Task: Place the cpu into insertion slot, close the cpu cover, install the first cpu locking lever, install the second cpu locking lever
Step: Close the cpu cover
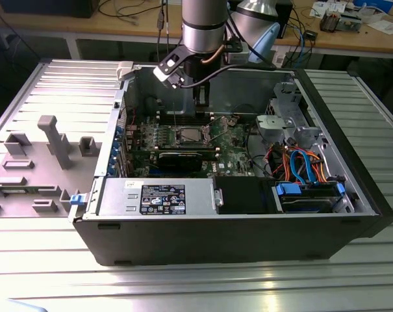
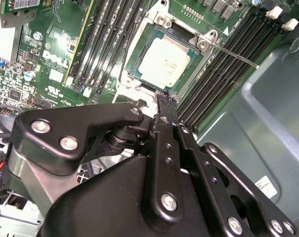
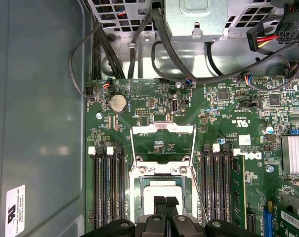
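The cpu, a silver-grey square, lies flat in the insertion slot on the green board. In the first wrist view its pale top shows inside the socket rim. The cpu cover, a thin silver frame, stands open past the socket. Thin wire levers rise beside it, and one lever rod sticks out over the memory slots. My gripper hangs just above the cpu, shut with nothing held. In the exterior view the gripper reaches down into the case over the socket.
Long black memory slots flank the socket on both sides. A grey power box fills the case's near side, and a drive cage with blue and orange cables sits at the exterior view's right. The case wall is close by.
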Action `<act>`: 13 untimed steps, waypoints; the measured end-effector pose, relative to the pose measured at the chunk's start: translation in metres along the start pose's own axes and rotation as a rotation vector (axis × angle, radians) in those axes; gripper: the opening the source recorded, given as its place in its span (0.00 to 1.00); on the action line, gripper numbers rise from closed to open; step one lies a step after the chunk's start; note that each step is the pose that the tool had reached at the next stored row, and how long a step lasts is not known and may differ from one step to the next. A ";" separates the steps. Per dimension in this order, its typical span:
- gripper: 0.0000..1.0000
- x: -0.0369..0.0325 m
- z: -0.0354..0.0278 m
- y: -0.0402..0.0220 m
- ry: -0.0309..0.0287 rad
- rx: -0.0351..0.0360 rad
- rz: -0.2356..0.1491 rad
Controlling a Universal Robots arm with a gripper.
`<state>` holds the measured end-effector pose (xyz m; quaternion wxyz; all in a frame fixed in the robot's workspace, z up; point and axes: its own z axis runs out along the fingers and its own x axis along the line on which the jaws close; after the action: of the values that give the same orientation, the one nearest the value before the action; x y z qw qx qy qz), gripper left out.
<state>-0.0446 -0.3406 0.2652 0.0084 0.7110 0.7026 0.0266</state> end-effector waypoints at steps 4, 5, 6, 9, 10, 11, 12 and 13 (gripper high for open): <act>0.11 0.0000 0.0001 0.0014 0.0000 0.0000 0.000; 0.11 0.0000 0.0001 0.0020 0.0000 0.0001 0.000; 0.11 0.0000 0.0001 0.0023 0.0000 0.0001 0.000; 0.11 0.0000 0.0002 0.0037 0.0000 0.0000 0.000; 0.11 0.0001 0.0002 0.0043 0.0000 0.0001 0.000; 0.11 0.0001 0.0002 0.0046 0.0000 0.0000 0.000; 0.11 0.0001 0.0002 0.0048 0.0000 0.0001 0.000; 0.11 0.0001 0.0003 0.0054 0.0001 0.0000 0.000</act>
<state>-0.0392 -0.3406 0.2652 0.0084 0.7110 0.7026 0.0266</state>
